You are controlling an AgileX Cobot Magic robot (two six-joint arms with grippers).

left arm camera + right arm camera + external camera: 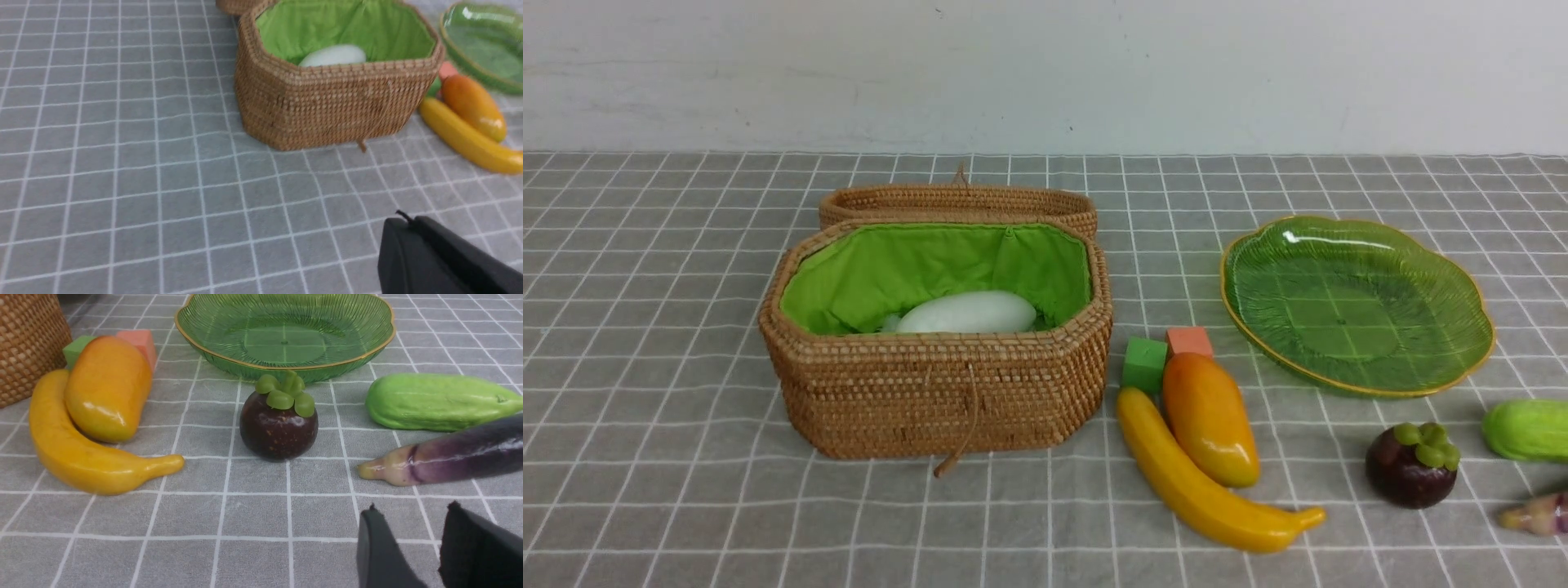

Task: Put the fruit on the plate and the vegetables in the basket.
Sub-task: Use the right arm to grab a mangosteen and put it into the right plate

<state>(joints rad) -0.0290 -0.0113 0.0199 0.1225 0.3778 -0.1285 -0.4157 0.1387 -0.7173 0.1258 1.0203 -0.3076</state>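
1. Front view, left of centre: tan woven rattan basket with green fabric lining (947, 400), holding a smooth white radish (968, 313).
2. Front view, upper right: translucent green leaf-shaped glass plate (1356, 310), bare.
3. Front view, lower right: curved yellow banana (1217, 502), orange-yellow oval mango (1211, 416), round dark purple mangosteen (1411, 465).
4. Right wrist view alone shows the glossy purple eggplant's (461, 453) long body; front view crops it.
5. Left gripper (402, 216): clenched, empty. Right gripper (412, 508): parted, empty.
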